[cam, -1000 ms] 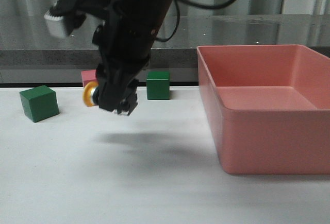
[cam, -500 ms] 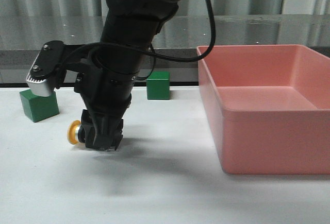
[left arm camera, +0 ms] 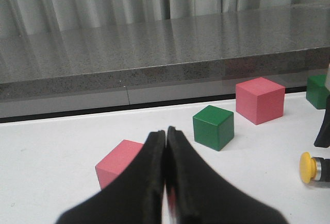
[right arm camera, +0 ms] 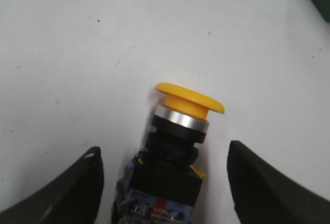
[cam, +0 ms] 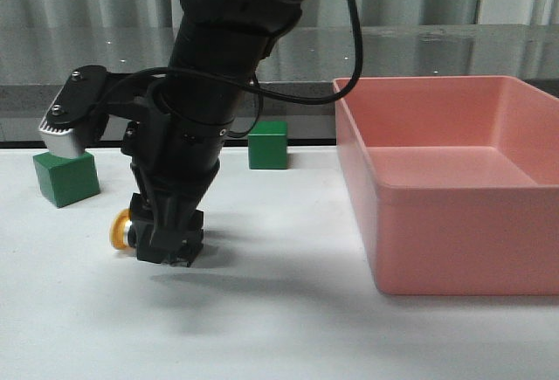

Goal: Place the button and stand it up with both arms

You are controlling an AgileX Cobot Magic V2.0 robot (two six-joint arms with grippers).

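**Button set down on its side, right fingers parting**

- Pink plastic bin (cam: 454,179): sitting well to the right of the button, taking no part.
- Black right arm and dark right gripper (cam: 164,245): since half a second ago, sinking the last way to the white tabletop (cam: 288,328) and opening. Fingers (right arm camera: 77,193) now standing spread, clear of the button on either flank. Judged: placing done, standing not yet done.
- Left gripper (left arm camera: 166,183): fingers pressed together, holding nothing, waiting well away from the button.
- Green wooden cube (cam: 65,176): resting behind and left of the button.
- Yellow-capped push-button, silver collar, black body (right arm camera: 178,147): lying on its side on the tabletop between the open right fingers, cap pointing away from the wrist.
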